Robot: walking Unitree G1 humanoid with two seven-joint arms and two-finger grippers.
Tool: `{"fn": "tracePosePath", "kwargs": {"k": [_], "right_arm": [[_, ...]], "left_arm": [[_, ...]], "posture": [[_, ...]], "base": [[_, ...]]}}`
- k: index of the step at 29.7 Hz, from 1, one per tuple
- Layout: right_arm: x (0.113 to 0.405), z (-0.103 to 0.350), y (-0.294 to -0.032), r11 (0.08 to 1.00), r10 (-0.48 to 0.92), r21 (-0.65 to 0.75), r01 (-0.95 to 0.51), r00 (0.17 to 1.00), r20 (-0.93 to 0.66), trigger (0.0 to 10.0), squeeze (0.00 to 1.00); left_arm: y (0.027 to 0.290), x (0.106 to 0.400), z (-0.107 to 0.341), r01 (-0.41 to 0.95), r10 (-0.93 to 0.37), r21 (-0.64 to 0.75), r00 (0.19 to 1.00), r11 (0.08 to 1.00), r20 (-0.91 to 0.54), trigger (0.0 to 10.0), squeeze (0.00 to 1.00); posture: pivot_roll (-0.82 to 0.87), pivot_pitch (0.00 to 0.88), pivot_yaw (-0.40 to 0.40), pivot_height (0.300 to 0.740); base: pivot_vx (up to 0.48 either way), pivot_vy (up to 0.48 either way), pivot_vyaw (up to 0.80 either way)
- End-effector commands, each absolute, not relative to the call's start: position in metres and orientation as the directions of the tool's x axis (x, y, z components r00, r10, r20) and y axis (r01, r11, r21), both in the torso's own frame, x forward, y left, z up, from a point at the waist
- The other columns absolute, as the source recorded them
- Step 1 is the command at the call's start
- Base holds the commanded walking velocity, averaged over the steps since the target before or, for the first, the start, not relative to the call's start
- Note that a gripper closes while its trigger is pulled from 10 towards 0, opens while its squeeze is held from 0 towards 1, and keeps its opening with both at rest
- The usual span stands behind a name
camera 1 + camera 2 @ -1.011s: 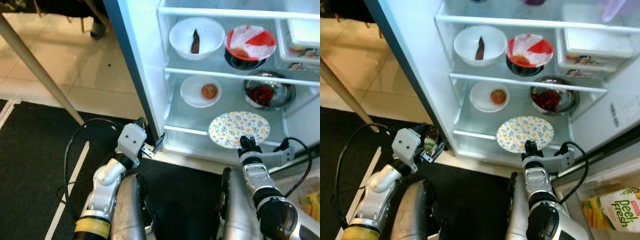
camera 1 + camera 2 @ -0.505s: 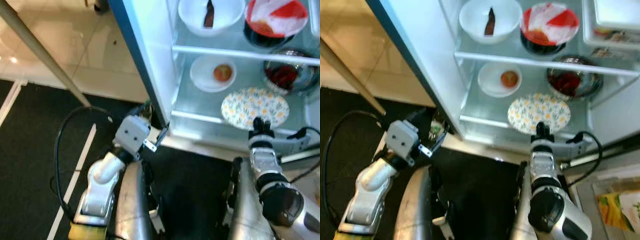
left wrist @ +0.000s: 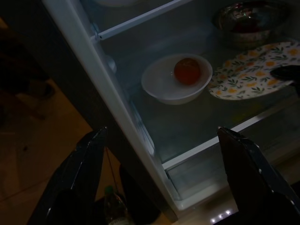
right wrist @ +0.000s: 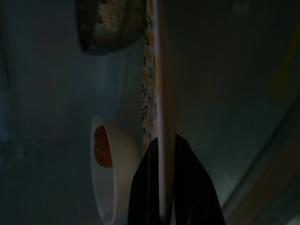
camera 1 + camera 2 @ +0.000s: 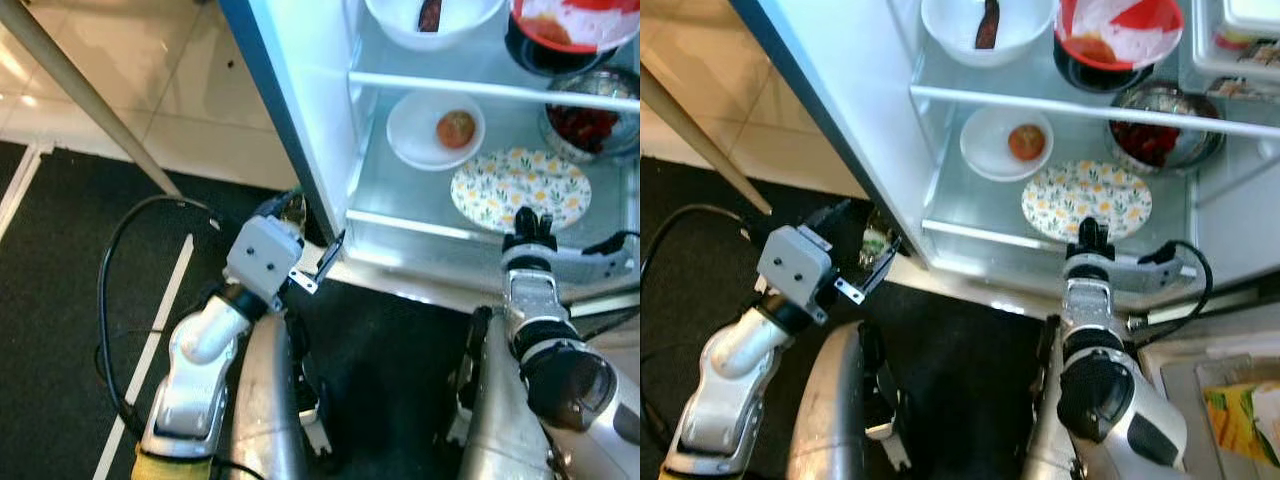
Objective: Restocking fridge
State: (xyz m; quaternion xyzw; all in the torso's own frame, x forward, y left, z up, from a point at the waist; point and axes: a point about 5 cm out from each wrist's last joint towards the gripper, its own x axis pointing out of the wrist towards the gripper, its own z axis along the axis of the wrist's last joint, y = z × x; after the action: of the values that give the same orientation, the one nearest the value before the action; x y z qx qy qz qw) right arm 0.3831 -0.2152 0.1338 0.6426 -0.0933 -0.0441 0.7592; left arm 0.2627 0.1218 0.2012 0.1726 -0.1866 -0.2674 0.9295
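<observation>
- We see the fridge (image 5: 310, 150) standing open before us, with its glass shelves lit from inside.
- Our right gripper (image 5: 528, 228) reaches to the front of the lower shelf (image 5: 400, 225), and its two black fingers (image 4: 187, 187) are pinched on the near rim of the flowered plate (image 5: 520, 187).
- In the right wrist view we look along the plate's edge, with one finger on each side of it, so the jaws are closed on the plate.
- The flowered plate is held tilted over the lower shelf, toward the right side, with its near edge close to the shelf's front lip.
- Just beside the plate, to its left and a little farther in, sits a small white bowl (image 5: 436, 130) with a round orange-red fruit (image 5: 455, 128) in it.
- Behind the plate on the right stands a metal bowl (image 5: 590, 125) holding something dark red.
- On the shelf above we see a white bowl (image 5: 985, 25) with a dark strip of food in it, and next to it a red bowl (image 5: 1118, 30) with something white inside, resting on a dark bowl.
- Our left gripper (image 3: 161, 173) hangs low outside the fridge, near the lower left corner of its body, with its jaws spread wide and nothing between them.
- In the left wrist view a small bottle (image 3: 114, 208) shows low down by the fridge's outer edge.
- Below us lies a dark mat (image 5: 60, 300) with a white stripe, and beyond it pale floor tiles (image 5: 150, 90).
</observation>
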Motion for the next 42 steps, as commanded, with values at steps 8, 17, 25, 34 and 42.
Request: {"fn": "tracePosePath", "kwargs": {"k": [8,17,25,34,42], "right_arm": [[0.387,0.132,-0.197,0.178,-0.126,0.984,-0.021,0.991,0.044,10.0,0.00],[0.387,0.135,-0.206,0.272,-0.131,0.962,-0.007,0.990,0.044,10.0,1.00],[0.383,0.142,-0.238,0.541,-0.159,0.839,0.063,0.987,0.029,10.0,0.65],[0.377,0.152,-0.270,0.670,-0.225,0.728,0.144,0.974,0.014,10.0,0.00],[0.364,0.149,-0.300,0.814,-0.357,0.469,0.343,0.932,-0.063,10.0,0.00]], "left_arm": [[0.120,0.256,0.207,0.441,-0.571,0.432,0.786,0.787,0.237,10.0,0.00],[0.120,0.256,0.207,0.441,-0.565,0.423,0.791,0.792,0.234,10.0,0.00],[0.116,0.264,0.209,0.424,-0.545,0.400,0.796,0.812,0.264,10.0,0.00],[0.113,0.269,0.209,0.421,-0.541,0.388,0.791,0.820,0.286,10.0,0.00],[0.109,0.276,0.210,0.415,-0.536,0.379,0.783,0.827,0.314,10.0,0.00]], "posture": [[0.32,0.601,0.175,0.451],[0.30,0.582,0.154,0.451],[0.21,0.528,0.104,0.451],[0.17,0.491,0.084,0.451],[0.14,0.451,0.067,0.451]], "base": [[0.000,0.000,0.00],[0.000,0.000,0.00],[0.000,0.000,0.00],[0.000,0.000,0.00],[0.000,0.000,0.00]]}}
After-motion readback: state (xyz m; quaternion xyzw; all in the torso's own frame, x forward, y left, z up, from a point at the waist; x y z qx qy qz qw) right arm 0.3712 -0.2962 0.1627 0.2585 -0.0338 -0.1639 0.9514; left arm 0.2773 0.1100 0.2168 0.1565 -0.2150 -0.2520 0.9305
